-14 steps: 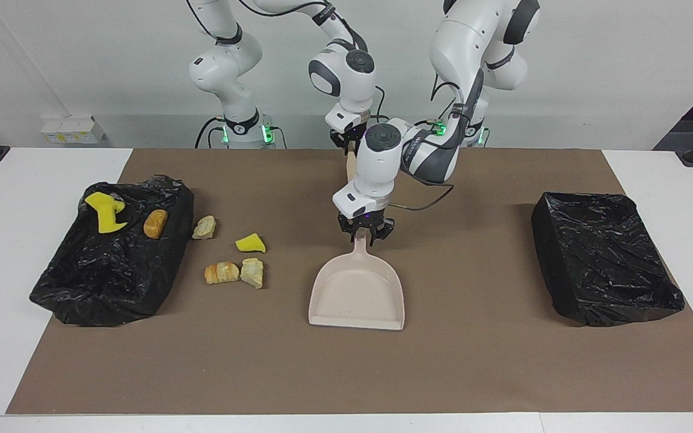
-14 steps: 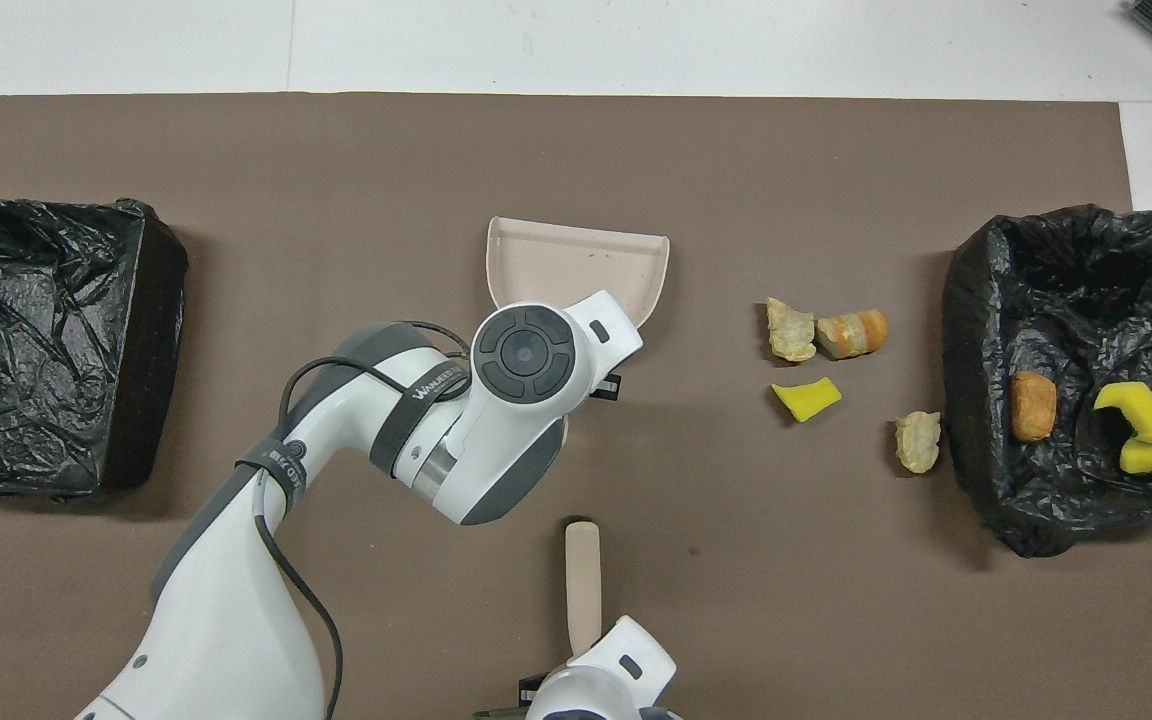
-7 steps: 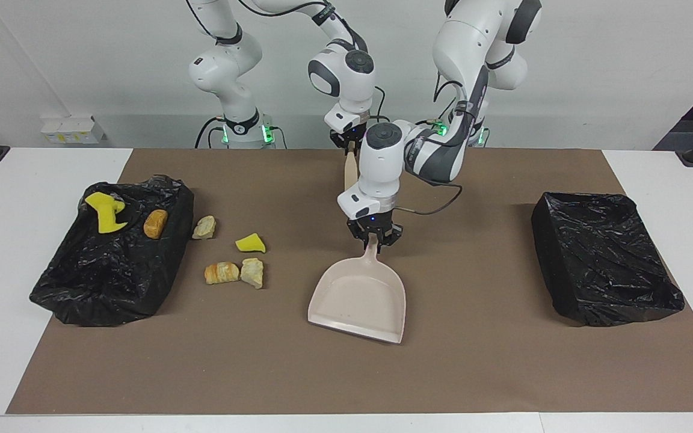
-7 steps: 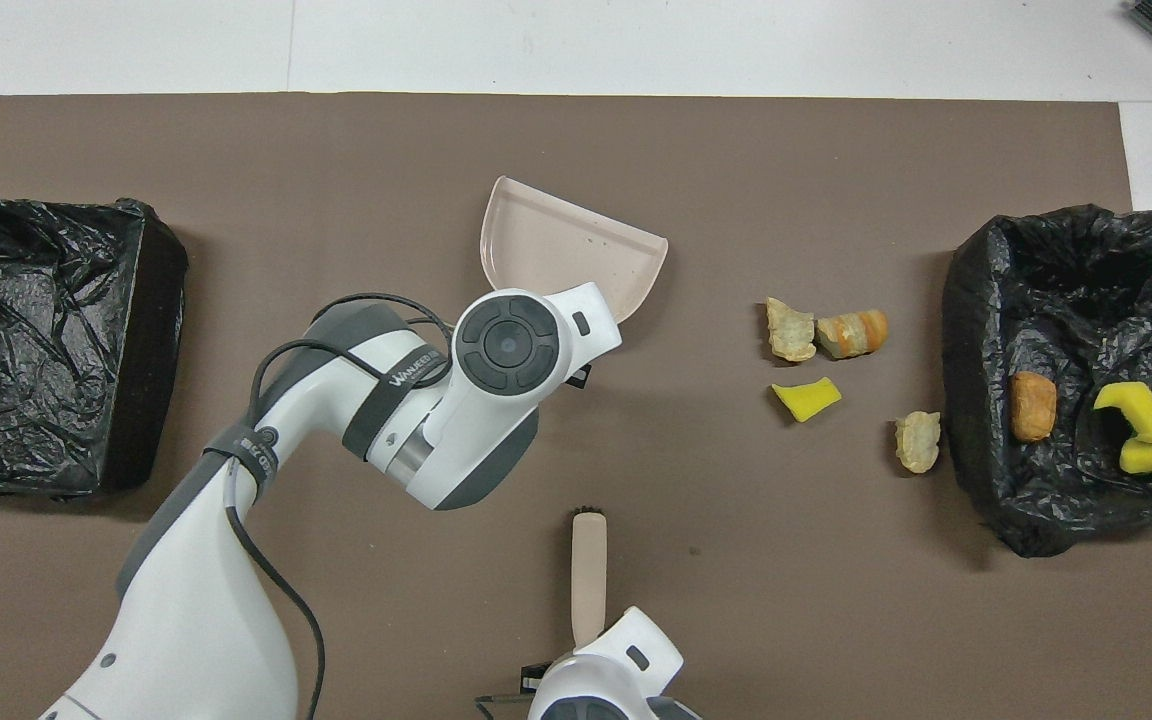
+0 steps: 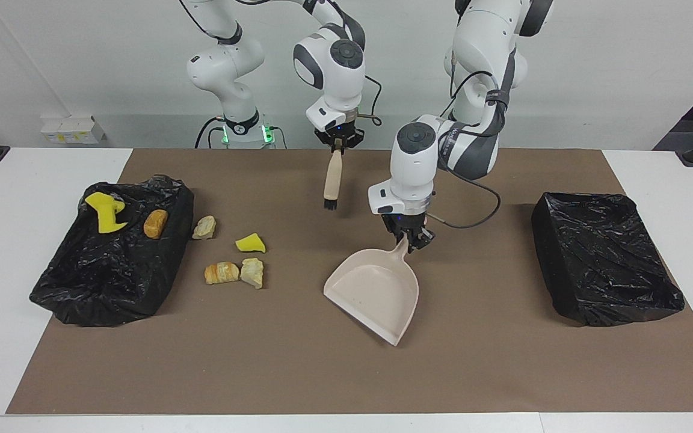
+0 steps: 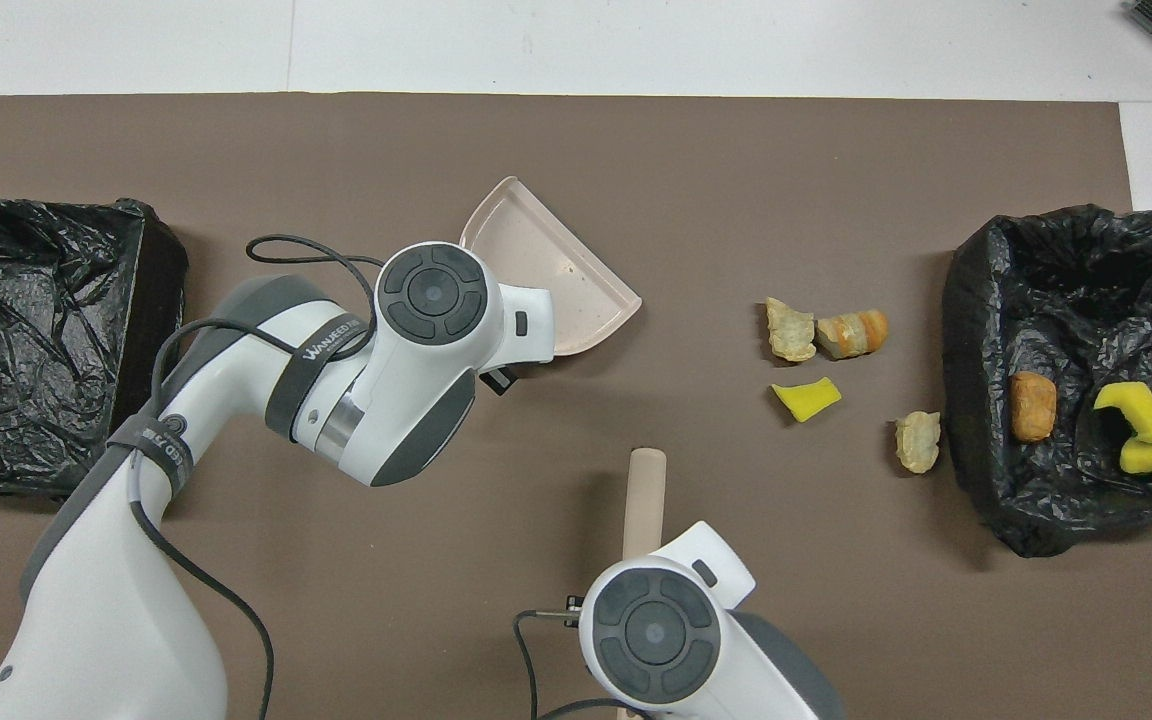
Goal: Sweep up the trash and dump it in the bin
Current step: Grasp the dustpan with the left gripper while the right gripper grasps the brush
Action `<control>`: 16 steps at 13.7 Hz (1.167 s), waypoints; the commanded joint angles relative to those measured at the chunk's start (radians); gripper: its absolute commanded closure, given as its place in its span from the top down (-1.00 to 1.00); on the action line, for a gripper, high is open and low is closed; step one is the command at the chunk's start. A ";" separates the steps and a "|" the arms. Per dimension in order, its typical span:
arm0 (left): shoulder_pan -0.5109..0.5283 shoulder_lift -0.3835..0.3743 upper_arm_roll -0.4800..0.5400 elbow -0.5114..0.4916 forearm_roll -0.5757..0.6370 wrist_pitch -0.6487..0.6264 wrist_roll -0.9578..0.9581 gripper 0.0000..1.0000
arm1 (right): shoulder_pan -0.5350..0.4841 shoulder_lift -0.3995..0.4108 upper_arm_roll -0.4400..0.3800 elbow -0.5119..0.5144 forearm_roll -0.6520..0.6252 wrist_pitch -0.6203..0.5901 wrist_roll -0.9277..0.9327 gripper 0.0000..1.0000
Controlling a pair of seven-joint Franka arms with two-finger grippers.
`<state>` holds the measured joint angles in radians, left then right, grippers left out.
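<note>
Facing view: the dustpan [image 5: 375, 291], clamped at its handle by the left end effector [image 5: 408, 239], has swung since a second ago, its mouth now angled toward the trash [image 5: 235, 258] lying beside the filled bin [image 5: 112, 264] at the right arm's end. The right end effector [image 5: 337, 138], closed on the brush [image 5: 331, 179], has lifted it off the surface.
</note>
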<state>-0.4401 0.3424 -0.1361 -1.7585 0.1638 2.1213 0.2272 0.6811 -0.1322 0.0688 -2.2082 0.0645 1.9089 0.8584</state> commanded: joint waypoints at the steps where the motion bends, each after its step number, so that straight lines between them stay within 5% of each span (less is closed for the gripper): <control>1: 0.023 -0.020 -0.008 -0.024 0.003 -0.018 0.117 -1.00 | -0.084 0.034 0.008 0.050 -0.069 -0.019 -0.074 -1.00; 4: 0.024 -0.051 -0.010 -0.079 0.000 -0.023 0.322 -1.00 | -0.204 0.112 0.008 0.126 -0.077 0.004 -0.178 -1.00; 8: 0.006 -0.088 -0.013 -0.151 -0.004 0.002 0.328 -1.00 | -0.353 0.193 0.008 0.212 -0.126 0.006 -0.375 -1.00; 16: -0.035 -0.151 -0.014 -0.269 -0.004 0.048 0.399 -1.00 | -0.647 0.233 0.006 0.216 -0.221 0.050 -0.735 -1.00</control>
<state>-0.4662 0.2362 -0.1591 -1.9674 0.1632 2.1460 0.5862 0.0835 0.0987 0.0624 -1.9881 -0.1373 1.9388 0.1991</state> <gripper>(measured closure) 0.678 0.744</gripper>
